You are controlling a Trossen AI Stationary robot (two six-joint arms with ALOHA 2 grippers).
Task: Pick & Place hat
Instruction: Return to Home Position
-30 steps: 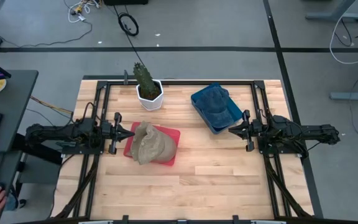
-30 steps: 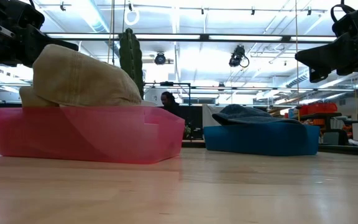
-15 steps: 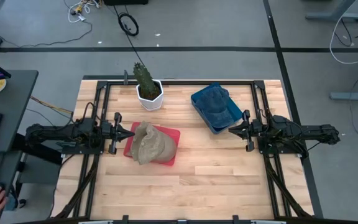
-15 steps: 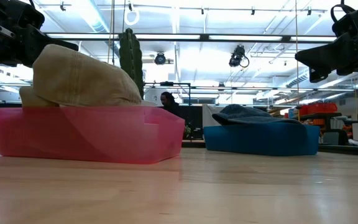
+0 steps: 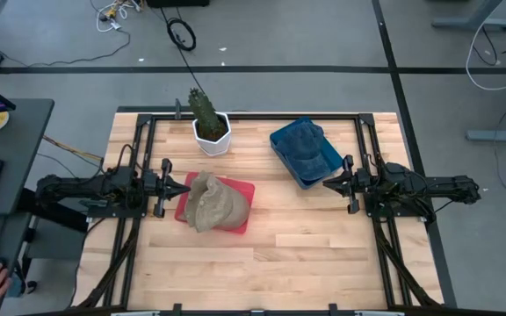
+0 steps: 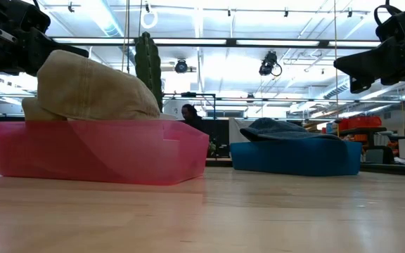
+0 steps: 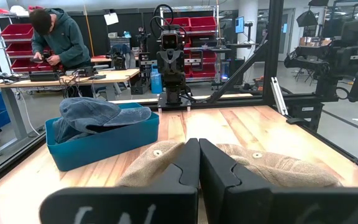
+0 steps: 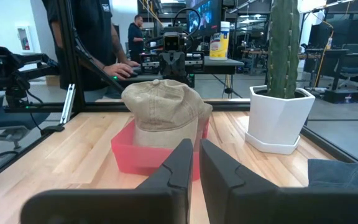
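Observation:
A tan hat sits crown up in a pink tray at the table's middle left, also seen as the tan hat in the pink tray. A blue denim hat lies in a blue bin at the far right. My left gripper is shut and hovers level just left of the tan hat, its tips short of it. My right gripper is shut, near the blue bin's near edge, and points at the tan hat.
A cactus in a white pot stands at the far edge straight beyond the pink tray. Black frame rails run along both sides under the arms. Bare wood fills the near half of the table. People stand at benches beyond the table.

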